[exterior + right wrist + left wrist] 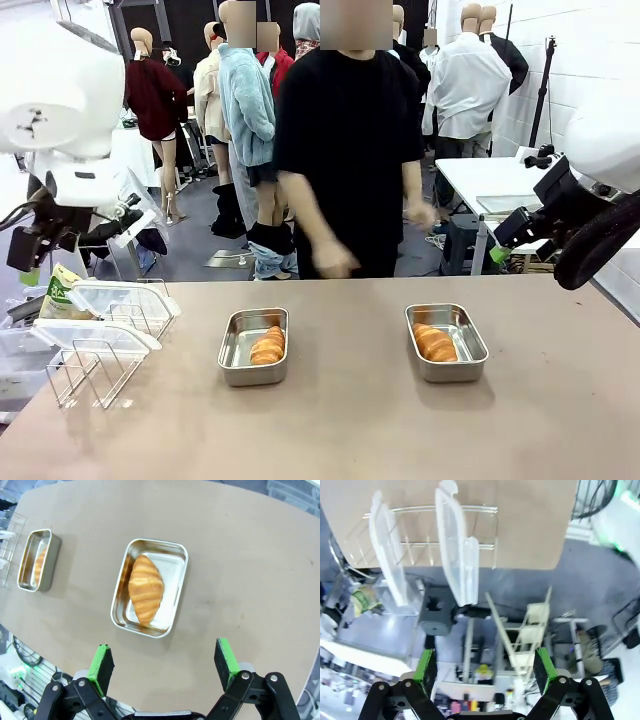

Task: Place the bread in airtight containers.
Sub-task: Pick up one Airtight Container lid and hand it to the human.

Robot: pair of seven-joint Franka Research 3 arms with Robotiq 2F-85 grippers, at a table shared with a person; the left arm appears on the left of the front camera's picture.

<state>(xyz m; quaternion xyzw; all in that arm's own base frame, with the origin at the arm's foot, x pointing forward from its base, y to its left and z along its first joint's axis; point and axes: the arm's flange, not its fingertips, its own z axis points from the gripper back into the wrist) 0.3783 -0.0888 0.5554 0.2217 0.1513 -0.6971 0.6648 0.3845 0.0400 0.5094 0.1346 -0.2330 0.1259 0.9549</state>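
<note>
Bread [268, 345] lies one roll in each open tin [251, 378] on the surface [350, 420]. Left fingers [426, 666] and right fingers [101, 662] hang spread, empty. Best, I'd say: take a clear lid [118, 298] off the wire rack [95, 378] by its edge, square it over the rim.

Brown tabletop [340, 430]: near half bare, and the right end is also free. Two small rectangular stainless-steel tins sit mid-table, well apart: left tin [252, 377], right tin [452, 373], with an open lane between them. Both are uncovered and open from above. A golden-brown ridged roll takes part of each floor: left roll [268, 345], right roll [434, 343]. Left edge is blocked by a wire rack [85, 380] holding two translucent plastic lids [95, 337]. Far edge, centre: person's hand [335, 262] hangs above.
</note>
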